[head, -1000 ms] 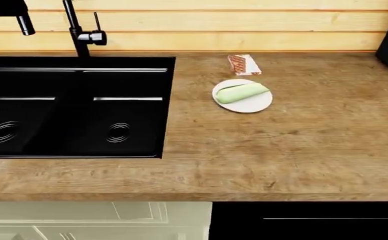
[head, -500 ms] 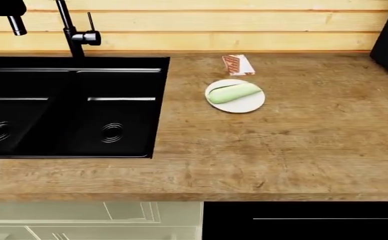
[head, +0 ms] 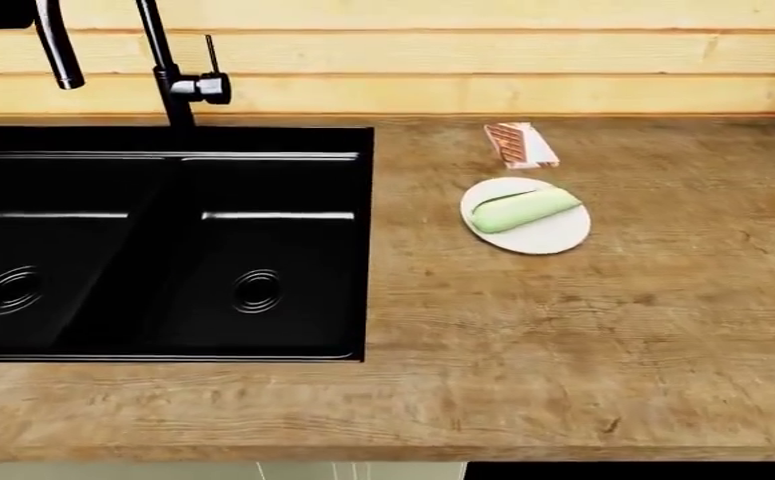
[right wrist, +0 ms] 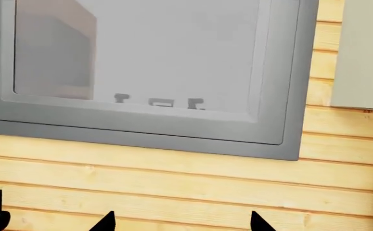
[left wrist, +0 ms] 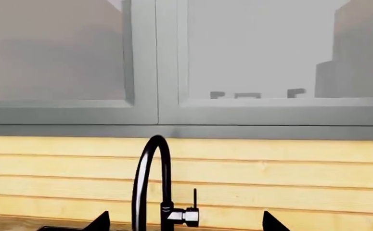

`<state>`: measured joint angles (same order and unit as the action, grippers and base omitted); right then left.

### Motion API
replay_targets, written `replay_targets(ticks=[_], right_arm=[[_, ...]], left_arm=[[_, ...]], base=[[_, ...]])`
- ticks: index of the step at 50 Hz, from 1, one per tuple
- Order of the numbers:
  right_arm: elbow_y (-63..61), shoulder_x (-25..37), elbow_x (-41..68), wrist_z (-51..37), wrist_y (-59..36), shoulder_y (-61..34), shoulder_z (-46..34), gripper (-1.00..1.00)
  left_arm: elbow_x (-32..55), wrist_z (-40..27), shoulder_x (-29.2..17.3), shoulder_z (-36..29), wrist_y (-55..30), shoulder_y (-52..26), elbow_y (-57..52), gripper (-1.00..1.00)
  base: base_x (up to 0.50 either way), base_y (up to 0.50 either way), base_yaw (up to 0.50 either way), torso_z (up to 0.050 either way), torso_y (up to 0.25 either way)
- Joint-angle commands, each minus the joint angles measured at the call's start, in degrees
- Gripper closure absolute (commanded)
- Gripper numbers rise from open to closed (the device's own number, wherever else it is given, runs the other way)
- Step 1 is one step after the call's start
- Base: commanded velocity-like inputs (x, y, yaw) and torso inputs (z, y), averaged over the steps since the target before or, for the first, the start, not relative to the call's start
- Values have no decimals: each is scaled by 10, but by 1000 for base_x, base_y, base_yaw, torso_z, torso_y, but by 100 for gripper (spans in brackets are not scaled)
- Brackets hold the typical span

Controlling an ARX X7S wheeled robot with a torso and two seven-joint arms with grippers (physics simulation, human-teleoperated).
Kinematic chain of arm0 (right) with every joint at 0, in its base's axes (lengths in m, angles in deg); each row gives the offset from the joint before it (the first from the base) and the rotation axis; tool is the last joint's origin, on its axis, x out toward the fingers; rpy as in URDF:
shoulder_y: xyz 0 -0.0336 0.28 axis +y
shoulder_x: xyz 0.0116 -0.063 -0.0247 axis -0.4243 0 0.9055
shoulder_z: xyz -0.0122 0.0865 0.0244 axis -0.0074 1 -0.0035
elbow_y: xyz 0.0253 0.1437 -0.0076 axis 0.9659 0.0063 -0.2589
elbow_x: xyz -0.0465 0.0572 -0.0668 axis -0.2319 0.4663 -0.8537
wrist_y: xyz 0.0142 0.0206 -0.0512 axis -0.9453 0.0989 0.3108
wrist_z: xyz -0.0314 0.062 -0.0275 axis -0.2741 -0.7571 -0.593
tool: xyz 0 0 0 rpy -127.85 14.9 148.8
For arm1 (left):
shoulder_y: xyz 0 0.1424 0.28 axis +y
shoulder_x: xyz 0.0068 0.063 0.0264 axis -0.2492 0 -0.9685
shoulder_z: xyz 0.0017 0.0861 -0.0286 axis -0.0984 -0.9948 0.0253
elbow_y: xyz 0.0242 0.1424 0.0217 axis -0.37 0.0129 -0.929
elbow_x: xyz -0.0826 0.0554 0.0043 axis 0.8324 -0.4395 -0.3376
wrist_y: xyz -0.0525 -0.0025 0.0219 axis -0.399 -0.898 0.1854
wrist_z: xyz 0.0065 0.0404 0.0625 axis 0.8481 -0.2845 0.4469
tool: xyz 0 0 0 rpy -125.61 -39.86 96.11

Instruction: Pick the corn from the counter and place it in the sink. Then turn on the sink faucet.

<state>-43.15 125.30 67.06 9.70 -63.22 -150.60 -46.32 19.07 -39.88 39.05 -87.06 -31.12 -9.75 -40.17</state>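
Only the head view is showing the corn (head: 526, 209), lying on a white plate (head: 547, 236) near the tabletop's (head: 601, 340) back edge, right of the sink (head: 160, 250). The wrist views are catching the faucet (left wrist: 151, 185), a window (right wrist: 147, 62), and both tools' spread fingertips (left wrist: 100, 222) (right wrist: 104, 223), holding nothing. No writing is readable.

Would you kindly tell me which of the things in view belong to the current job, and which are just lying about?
Belongs to the job:
corn, lying on the plate
counter
sink
sink faucet

Just lying about:
white plate
chocolate bar, behind the plate
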Motion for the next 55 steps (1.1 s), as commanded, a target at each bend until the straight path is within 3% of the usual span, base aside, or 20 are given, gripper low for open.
replay_targets(ticks=[1, 19, 38, 55], right_arm=[[3, 2, 5, -1, 5, 3, 0, -100], [0, 6, 7, -5, 12, 7, -5, -100], [-5, 14, 3, 9, 30, 7, -6, -100], [-14, 21, -12, 27, 48, 16, -17, -100]], left_arm=[[-5, 5, -4, -3, 5, 3, -1, -100], [-7, 8, -10, -10, 12, 5, -1, -100], [-5, 9, -16, -15, 21, 12, -6, -100], [-10, 15, -21, -19, 26, 20, -11, -100]], base=[[500, 0, 0, 0, 0], [495, 0, 0, 0, 1], [0, 105, 0, 0, 0], [366, -9, 0, 0, 1]])
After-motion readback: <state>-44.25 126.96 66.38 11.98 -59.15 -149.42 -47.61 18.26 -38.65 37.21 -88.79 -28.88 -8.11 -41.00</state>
